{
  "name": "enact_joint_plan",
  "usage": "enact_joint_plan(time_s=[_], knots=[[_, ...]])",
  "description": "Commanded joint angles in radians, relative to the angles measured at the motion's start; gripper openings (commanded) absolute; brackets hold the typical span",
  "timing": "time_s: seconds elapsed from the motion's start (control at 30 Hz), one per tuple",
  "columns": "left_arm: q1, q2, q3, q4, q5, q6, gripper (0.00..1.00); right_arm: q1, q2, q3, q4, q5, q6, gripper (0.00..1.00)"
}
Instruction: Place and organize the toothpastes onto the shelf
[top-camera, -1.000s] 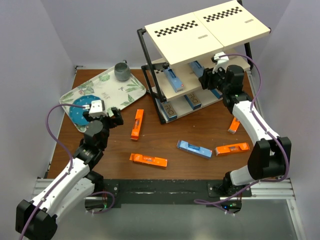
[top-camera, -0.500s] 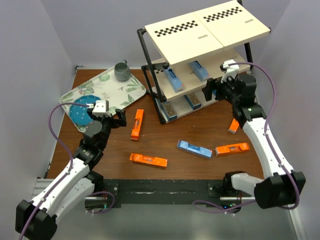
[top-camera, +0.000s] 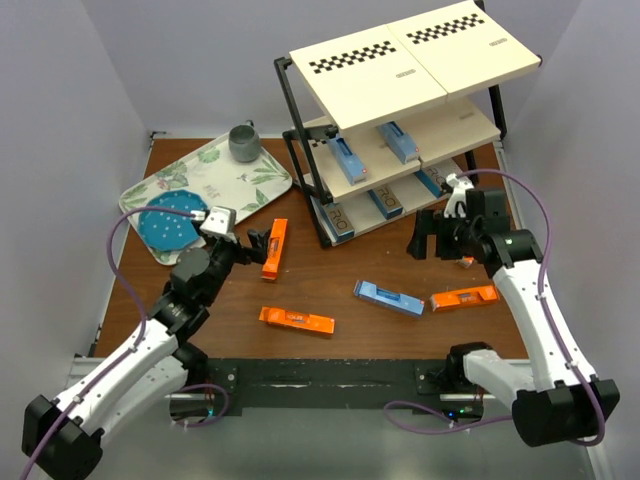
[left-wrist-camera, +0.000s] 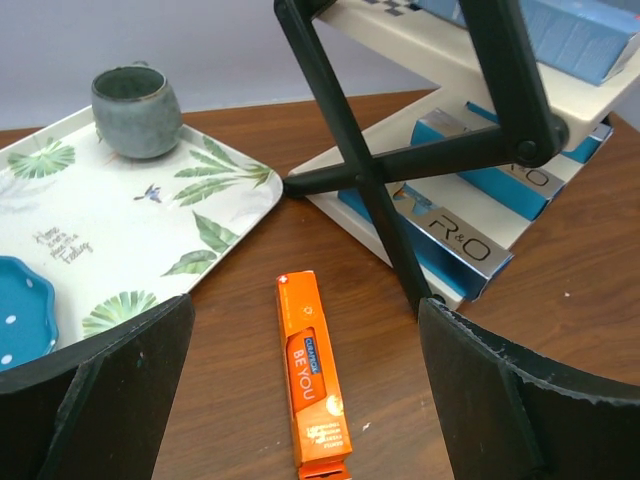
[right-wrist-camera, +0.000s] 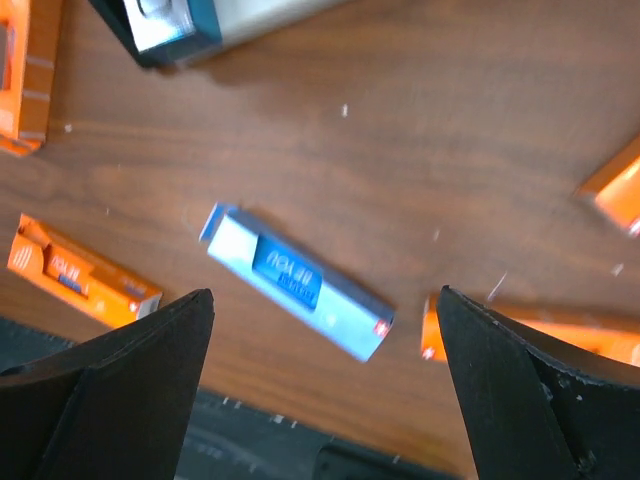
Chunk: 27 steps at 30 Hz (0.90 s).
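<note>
Slippage threatened: left claw (top-camera: 250, 243) and right claw (top-camera: 432, 238) hung spread, empty; a skewed pinch might skid the blue carton (top-camera: 388, 298) at right's seven o'clock.

Orange, blue toothpastes (top-camera: 388, 297) beside tiered shelf (top-camera: 400, 60)
</note>
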Motion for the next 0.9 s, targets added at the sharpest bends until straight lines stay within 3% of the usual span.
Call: enact_joint_plan(time_s=[0.0, 0.3, 0.57, 0.73, 0.87], knots=[[-0.020, -0.046, 0.024, 0.028, 0.000, 0.019, 1.00, 0.005, 0.031, -0.050, -0.122, -0.066, 0.120, 0.98], [-0.042, -0.086, 0.024, 0.010, 0.003, 0.013, 1.00, 0.028, 0.079, -0.251, 0.071, -0.090, 0.209, 0.98], [-0.051, -0.102, 0.024, 0.005, 0.010, 0.009, 1.00, 0.124, 0.175, -0.352, 0.290, -0.052, 0.240, 0.98], [-0.056, -0.109, 0.024, 0.002, 0.010, 0.009, 0.99, 0.218, 0.189, -0.377, 0.300, -0.023, 0.281, 0.98], [-0.060, -0.106, 0.023, 0.004, 0.010, 0.007, 0.99, 0.295, 0.093, -0.438, 0.304, -0.001, 0.388, 0.98]])
